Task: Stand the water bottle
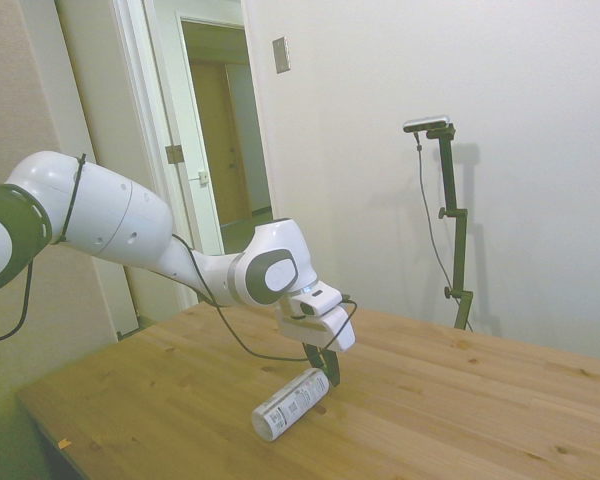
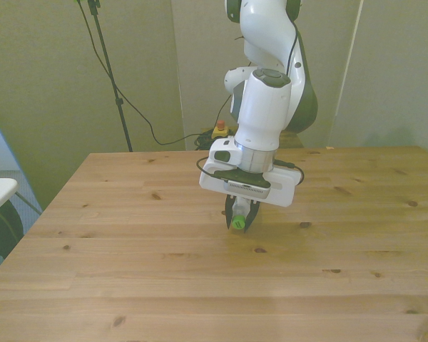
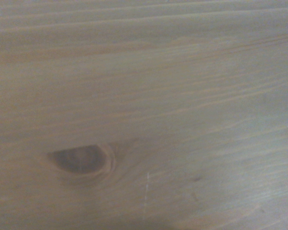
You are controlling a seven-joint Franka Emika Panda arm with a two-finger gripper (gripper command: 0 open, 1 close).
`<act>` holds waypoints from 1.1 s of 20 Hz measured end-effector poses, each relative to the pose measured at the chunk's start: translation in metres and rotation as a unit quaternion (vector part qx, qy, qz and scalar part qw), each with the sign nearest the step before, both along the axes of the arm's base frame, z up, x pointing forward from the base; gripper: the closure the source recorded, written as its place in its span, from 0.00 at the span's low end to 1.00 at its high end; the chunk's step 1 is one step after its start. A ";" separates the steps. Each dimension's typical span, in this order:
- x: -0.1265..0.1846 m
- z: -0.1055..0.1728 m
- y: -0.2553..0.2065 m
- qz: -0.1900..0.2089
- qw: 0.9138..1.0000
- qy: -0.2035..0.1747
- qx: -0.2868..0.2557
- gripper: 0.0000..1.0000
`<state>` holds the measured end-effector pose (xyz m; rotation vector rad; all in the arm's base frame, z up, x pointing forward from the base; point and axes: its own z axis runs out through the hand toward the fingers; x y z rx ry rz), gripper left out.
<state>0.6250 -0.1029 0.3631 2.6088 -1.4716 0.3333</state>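
White robot arm bent low over a wooden table (image 1: 460, 400). Gripper (image 1: 328, 369) closed around the green-capped end of the water bottle (image 1: 290, 404), lying tilted, base near the tabletop. Held by the cap end, probably for pivoting upright onto its base. Only blurred wood in the wrist view.

Soft even indoor light, mild greenish tint in the side view, faint shadow under the gripper (image 2: 241, 216) on the table (image 2: 128, 235), wrist view blurred, only wood grain visible.
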 end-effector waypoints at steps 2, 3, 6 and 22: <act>0.002 0.019 0.007 0.000 1.000 -0.024 -0.011 1.00; 0.003 0.033 0.012 -0.001 0.999 -0.039 -0.017 1.00; -0.002 0.085 0.029 -0.003 0.995 -0.088 -0.043 1.00; -0.005 0.154 0.115 -0.050 0.908 -0.393 -0.135 1.00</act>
